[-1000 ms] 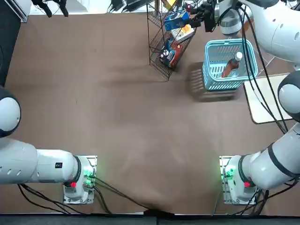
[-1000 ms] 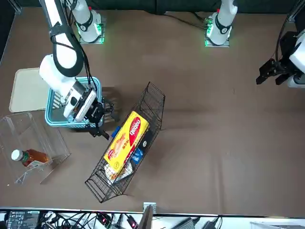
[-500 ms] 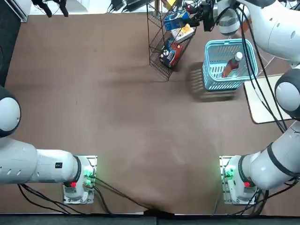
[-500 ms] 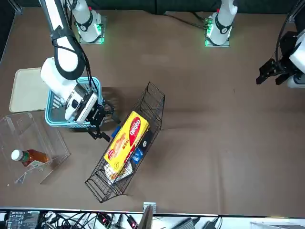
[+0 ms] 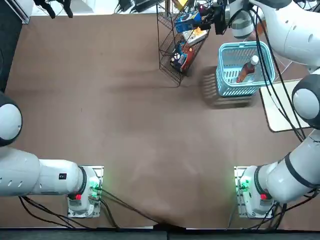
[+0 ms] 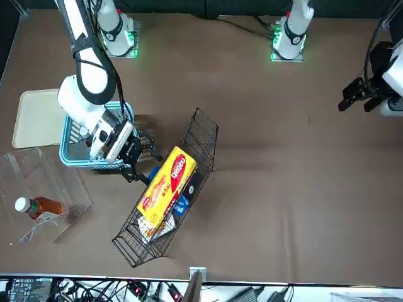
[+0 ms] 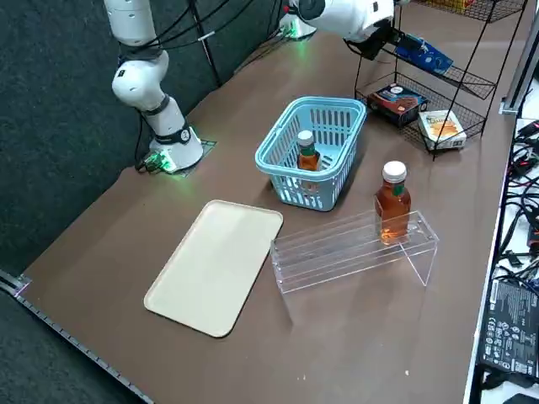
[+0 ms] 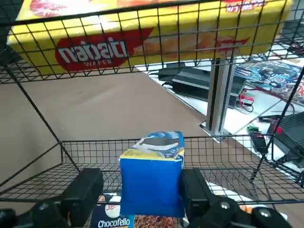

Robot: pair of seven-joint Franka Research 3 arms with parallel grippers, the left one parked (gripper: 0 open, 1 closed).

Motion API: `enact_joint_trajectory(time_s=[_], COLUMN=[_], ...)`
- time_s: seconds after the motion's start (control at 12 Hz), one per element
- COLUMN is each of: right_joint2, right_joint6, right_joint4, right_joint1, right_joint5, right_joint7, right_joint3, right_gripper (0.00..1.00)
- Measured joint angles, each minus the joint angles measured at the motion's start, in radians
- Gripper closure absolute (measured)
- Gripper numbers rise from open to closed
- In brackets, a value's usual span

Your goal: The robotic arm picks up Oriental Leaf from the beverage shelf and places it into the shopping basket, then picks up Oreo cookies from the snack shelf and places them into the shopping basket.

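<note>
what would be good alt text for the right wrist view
The right gripper has its two fingers on either side of a blue pack on a middle tier of a black wire rack. A yellow Nabati box lies on the tier above, and a dark Chocofello box shows beneath.

The light-blue, slotted rectangular basket [image 7: 312,151] looks like smooth plastic with a soft sheen; the see-through stand [image 7: 354,252] looks like glossy clear acrylic. The black wire rack [image 6: 167,189] looks like thin metal mesh. The cream rectangular tray [image 7: 215,268] appears smooth, nearly matt.
</note>
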Motion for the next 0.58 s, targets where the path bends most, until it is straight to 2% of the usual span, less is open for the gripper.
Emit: enact_joint_trajectory(time_s=[0.58], right_joint2=[0.038], right_joint6=[0.005], right_joint4=[0.031], right_joint1=[0.002], right_joint5=[0.0], right_joint7=[0.0], right_joint3=[0.0], right_gripper=[0.0])
